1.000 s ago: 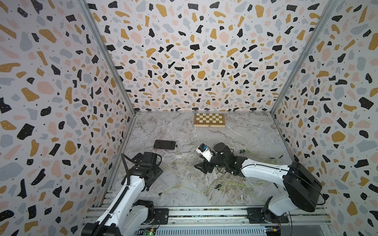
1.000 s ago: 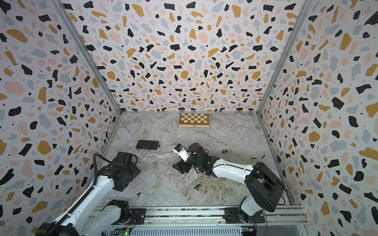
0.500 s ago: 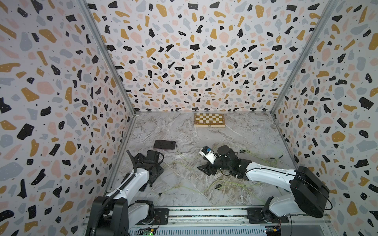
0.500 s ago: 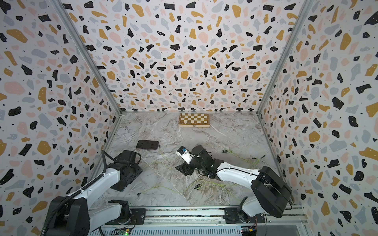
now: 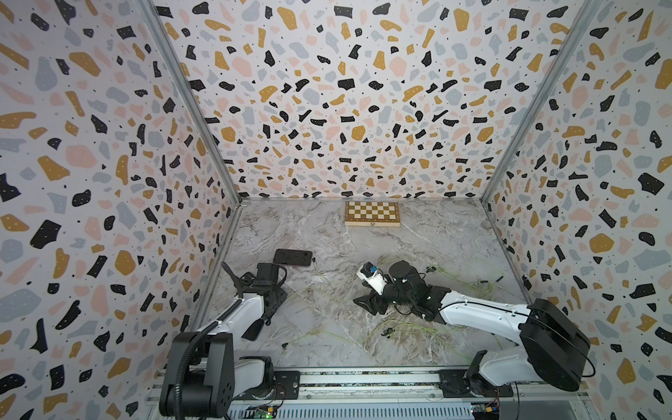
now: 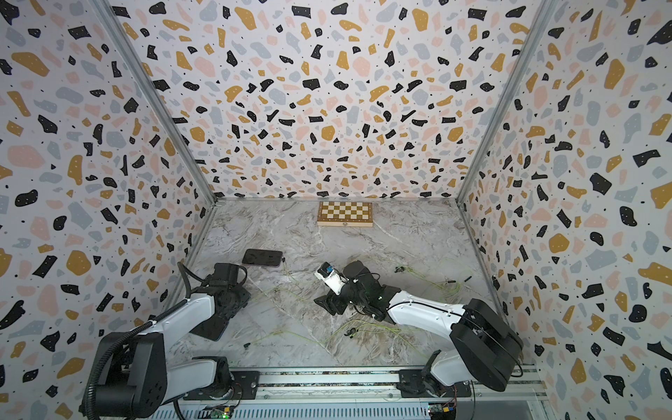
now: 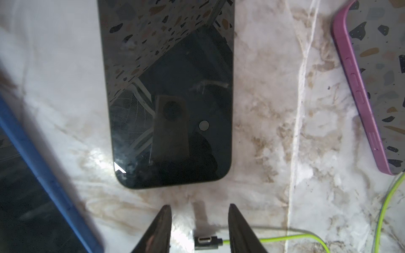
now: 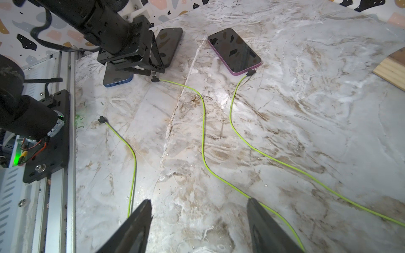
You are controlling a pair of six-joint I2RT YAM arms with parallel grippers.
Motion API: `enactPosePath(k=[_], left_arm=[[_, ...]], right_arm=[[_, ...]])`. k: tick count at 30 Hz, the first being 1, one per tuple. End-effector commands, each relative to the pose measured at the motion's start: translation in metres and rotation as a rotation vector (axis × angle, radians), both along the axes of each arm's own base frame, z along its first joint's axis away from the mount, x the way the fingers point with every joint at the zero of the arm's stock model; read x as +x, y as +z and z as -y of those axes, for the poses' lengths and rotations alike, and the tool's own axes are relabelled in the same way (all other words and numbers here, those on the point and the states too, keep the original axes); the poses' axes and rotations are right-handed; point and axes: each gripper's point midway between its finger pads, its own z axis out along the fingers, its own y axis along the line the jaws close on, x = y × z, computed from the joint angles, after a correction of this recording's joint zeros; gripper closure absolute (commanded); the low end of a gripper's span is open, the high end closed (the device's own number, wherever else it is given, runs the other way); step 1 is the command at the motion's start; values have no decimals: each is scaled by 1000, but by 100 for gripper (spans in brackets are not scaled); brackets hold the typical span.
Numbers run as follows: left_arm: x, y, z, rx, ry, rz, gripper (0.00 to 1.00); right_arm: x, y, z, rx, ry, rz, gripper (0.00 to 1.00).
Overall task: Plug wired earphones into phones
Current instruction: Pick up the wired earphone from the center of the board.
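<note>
At the near left of the bench (image 5: 327,232), the left pincer (image 7: 199,207) is lowered over a loose black plug (image 7: 207,241). Its fingers stand narrowly apart on either side of the plug, with a sliver of bench showing each way, so nothing is gripped yet.

The plug lies just short of the bottom edge of the black phone (image 7: 171,98). Its metal mouth seems turned toward the wrist camera rather than toward the phone, so I judge it will need turning before it can go in. Its yellow-green cable (image 7: 285,237) trails off sideways past one finger.

A blue-cased phone (image 7: 43,170) lies close on one side and a purple-cased phone (image 7: 359,87) on the other. In the right wrist view the purple-cased phone carries a plug in its end, while a second plug (image 8: 102,119) lies loose near the rail, apart from every phone.

The left arm (image 5: 243,312) reaches forward low from its base, with the wrist tipped down toward the bench. The right arm (image 5: 480,312) stretches low across the middle. Its right pincer (image 8: 199,201) is wide and empty just above the bench, with cables running beside it, likely held clear of the other arm's work.
</note>
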Motion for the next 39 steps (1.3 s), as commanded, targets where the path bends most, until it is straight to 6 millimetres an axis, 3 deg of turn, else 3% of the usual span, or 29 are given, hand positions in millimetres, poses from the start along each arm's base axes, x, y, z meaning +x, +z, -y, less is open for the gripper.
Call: enactPosePath(k=[1, 24, 39], left_arm=[[-17, -17, 7, -41, -30, -78, 62], [-26, -16, 11, -43, -92, -124, 73], [-24, -13, 24, -97, -174, -121, 88]], right_arm=[[0, 10, 0, 22, 4, 24, 31], [1, 9, 0, 19, 5, 27, 32], [3, 13, 0, 26, -5, 36, 32]])
